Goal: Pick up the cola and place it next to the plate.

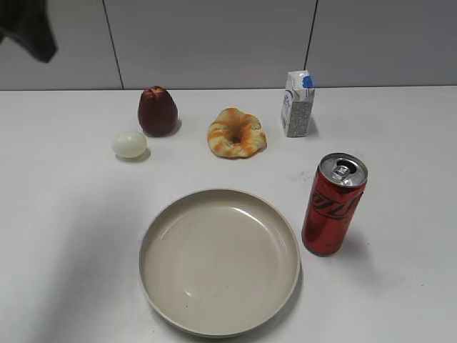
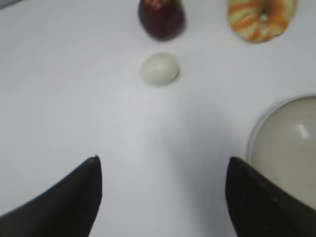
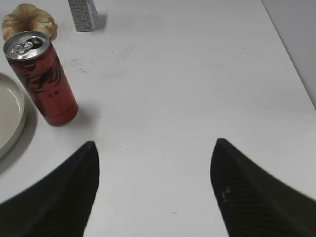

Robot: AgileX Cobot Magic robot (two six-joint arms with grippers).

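One cola point(image 1: 334, 204) stands upright on the white bench point(image 1: 64, 214) just right of the one plate point(image 1: 219, 260), apart from its rim; behind them sit one dark red fruit point(image 1: 157, 111), one pale egg point(image 1: 129, 144), one ring-shaped pastry point(image 1: 236, 133) and one small carton point(image 1: 298, 104). The left gripper point(image 2: 163, 163) and the right gripper point(image 3: 154, 145) each hang with jaws spread wide, holding and touching nothing. The can is slim glossy red metal with a silver top, the plate a smooth, shallow beige round with a raised rim.
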